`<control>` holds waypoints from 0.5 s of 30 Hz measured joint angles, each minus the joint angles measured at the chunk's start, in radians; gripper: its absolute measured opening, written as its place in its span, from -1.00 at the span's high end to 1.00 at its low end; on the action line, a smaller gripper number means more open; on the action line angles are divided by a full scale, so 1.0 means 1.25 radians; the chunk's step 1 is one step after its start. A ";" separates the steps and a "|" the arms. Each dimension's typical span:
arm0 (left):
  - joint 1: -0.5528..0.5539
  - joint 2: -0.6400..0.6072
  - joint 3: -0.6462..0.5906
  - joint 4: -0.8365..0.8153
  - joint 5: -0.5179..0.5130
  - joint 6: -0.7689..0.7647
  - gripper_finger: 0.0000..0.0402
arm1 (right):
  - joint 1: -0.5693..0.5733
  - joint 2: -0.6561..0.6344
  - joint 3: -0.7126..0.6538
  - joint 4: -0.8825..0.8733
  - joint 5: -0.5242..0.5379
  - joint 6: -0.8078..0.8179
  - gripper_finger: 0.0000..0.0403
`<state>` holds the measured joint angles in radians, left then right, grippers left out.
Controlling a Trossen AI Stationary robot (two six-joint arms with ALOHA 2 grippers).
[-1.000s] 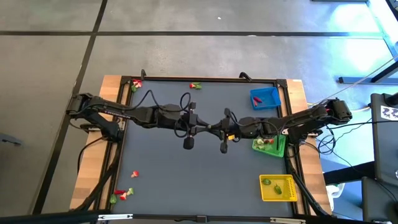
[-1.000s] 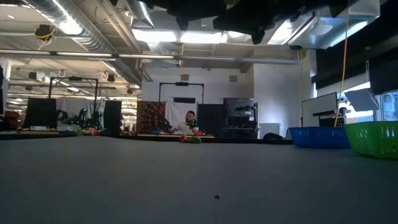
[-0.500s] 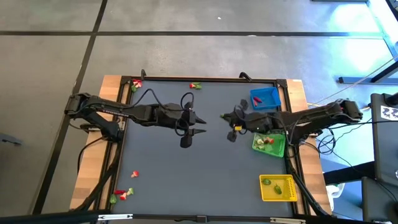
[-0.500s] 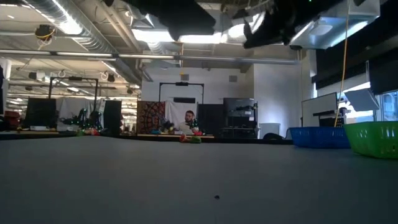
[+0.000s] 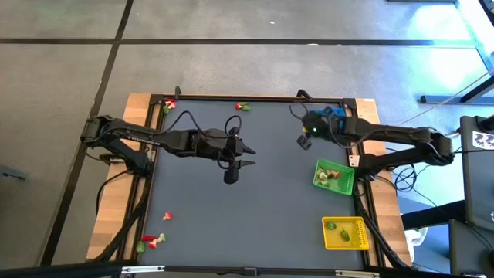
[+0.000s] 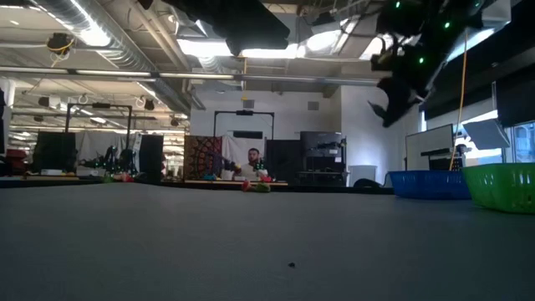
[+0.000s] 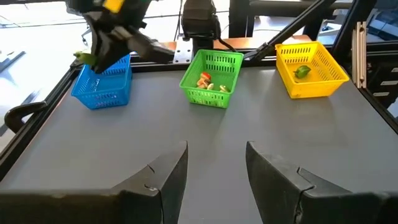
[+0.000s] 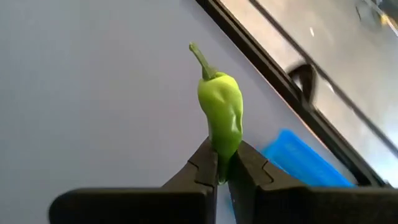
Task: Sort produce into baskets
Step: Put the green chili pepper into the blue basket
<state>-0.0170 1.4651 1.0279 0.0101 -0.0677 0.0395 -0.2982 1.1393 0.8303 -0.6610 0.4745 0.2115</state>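
right gripper [image 8: 222, 167]: clamped on small green toy pepper [image 8: 221, 114], raised above table just beside blue plastic basket [image 5: 333, 117] | left gripper [image 7: 216, 165]: fingers apart, nothing held, mid-table, well apart from blue basket | green plastic basket [image 5: 333, 176]: between blue basket and yellow plastic basket [image 5: 345, 233], holds red and whitish pieces

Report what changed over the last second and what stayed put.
The right gripper, shut on a green pepper, swung away from the table's middle toward the blue basket at the far right. The left gripper opened and now waits, empty, mid-table. The green basket, the yellow basket and the loose produce did not move.
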 joint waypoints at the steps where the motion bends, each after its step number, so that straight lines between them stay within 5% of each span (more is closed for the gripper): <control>1: 0.000 0.000 0.000 0.000 0.000 0.000 0.21 | -0.024 0.003 0.000 -0.007 -0.009 0.000 0.89; 15: 0.000 0.000 0.000 0.000 0.000 -0.004 0.20 | -0.311 0.056 -0.046 -0.052 -0.144 0.002 0.88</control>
<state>-0.0170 1.4651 1.0279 0.0101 -0.0673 0.0345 -0.6872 1.2092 0.7733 -0.7264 0.2940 0.2146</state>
